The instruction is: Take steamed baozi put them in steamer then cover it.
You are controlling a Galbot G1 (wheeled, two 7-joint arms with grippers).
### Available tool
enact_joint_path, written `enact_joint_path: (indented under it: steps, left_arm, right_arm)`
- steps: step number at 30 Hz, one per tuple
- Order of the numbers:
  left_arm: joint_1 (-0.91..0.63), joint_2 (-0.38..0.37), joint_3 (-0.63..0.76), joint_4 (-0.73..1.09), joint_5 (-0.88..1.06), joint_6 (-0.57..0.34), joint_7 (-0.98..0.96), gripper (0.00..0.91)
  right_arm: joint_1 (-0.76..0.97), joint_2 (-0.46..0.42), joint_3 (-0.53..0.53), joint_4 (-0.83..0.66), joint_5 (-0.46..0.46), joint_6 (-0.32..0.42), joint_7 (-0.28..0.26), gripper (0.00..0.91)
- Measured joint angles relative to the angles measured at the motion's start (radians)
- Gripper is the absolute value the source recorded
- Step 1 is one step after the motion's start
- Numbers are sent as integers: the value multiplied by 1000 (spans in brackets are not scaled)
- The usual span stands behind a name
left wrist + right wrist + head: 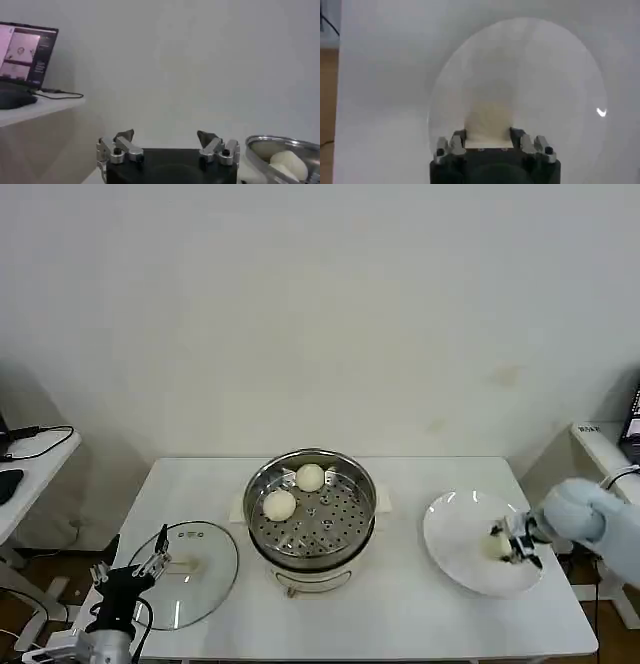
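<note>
Beside steamer [311,519]: cover [185,572], plate [462,552].

A plain pale wall [320,304] stands behind a white table [400,614]. A side desk [35,107] holds an open laptop [25,55].

My steamer [312,514] is shiny polished metal with a perforated tray; the baozi [279,505] in it look smooth and matt. The cover [193,570] is clear glossy glass with a metal rim. The plate [462,534] is glossy white, the worktop [400,614] smooth white. My left claw [168,141] has bare metal fingers on matt black.
</note>
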Motion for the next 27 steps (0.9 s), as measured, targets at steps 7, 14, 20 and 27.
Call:
enact_joint_path:
  steps: [7,14,20,27]
  left_arm:
    - [-14,1,1,18,-4,-4,2,907]
    - [-19,10,-9,24,-15,-2,0,907]
    - [-16,7,-11,31,-18,1,-2,907]
    - [-12,-5,-13,24,-10,9,-5,907]
  right_arm:
    - [168,34,-27,2,73,4,-31,605]
    - [348,111,-72,-10,151,22,-56,605]
    - [491,217,-141,-2,216,34,-57,605]
    - [570,369,-200,11,256,52,-45,605]
